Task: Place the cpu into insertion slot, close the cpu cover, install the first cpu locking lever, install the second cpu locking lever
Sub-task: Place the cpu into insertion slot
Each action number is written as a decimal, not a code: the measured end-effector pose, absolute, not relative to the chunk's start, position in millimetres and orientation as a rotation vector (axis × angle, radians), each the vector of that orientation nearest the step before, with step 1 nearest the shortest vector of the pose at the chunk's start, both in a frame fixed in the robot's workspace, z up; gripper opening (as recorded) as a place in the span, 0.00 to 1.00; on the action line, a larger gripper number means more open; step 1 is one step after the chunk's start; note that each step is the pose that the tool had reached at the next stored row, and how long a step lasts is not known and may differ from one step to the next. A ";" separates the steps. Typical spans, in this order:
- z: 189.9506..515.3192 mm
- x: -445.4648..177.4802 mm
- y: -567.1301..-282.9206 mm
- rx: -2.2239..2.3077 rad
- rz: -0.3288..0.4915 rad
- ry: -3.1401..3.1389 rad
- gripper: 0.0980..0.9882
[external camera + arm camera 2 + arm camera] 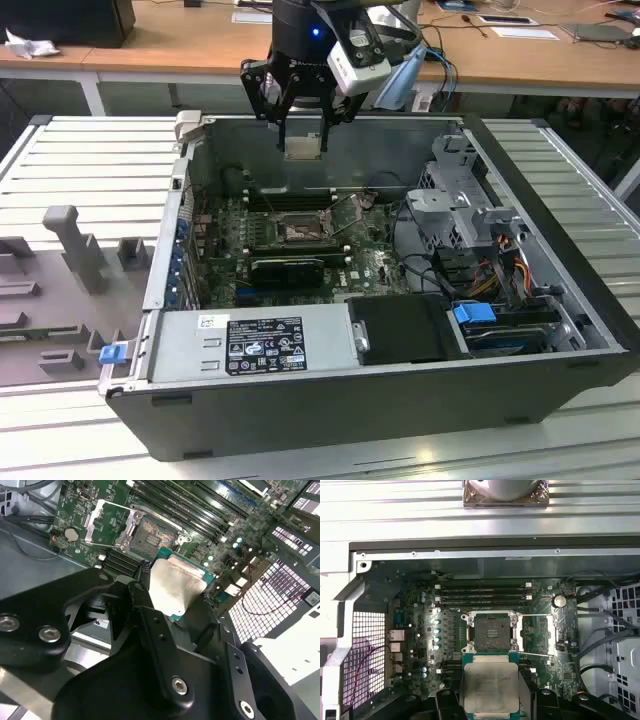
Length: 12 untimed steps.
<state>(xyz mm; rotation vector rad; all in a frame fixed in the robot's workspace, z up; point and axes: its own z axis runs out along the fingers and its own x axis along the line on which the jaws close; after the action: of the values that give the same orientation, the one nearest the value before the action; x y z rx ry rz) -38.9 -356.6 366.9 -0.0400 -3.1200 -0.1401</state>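
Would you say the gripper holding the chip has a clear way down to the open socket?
Probably yes: the gripper holds the chip above the open case, the socket lies bare with its cover swung aside, and nothing I can see stands over it.

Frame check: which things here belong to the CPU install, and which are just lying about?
Job in hand:
gripper, shut on the cpu
insertion slot, empty
cpu cover, swung open

Lying about:
memory slots
power supply
drive cage
coin cell
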 end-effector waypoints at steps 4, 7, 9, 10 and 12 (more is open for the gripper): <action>366.9 -39.3 -356.6 -0.115 -0.141 -3.120 0.48; 366.4 -39.3 -356.6 -0.159 -0.141 -3.120 0.48; 365.2 -39.3 -356.6 -0.160 -0.141 -3.119 0.48; 364.7 -39.3 -356.7 -0.160 -0.141 -3.119 0.48; 364.4 -39.3 -356.7 -0.164 -0.140 -3.119 0.48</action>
<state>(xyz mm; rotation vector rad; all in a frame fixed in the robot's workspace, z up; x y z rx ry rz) -39.3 -356.7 364.4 -0.1641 -3.1193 -0.1398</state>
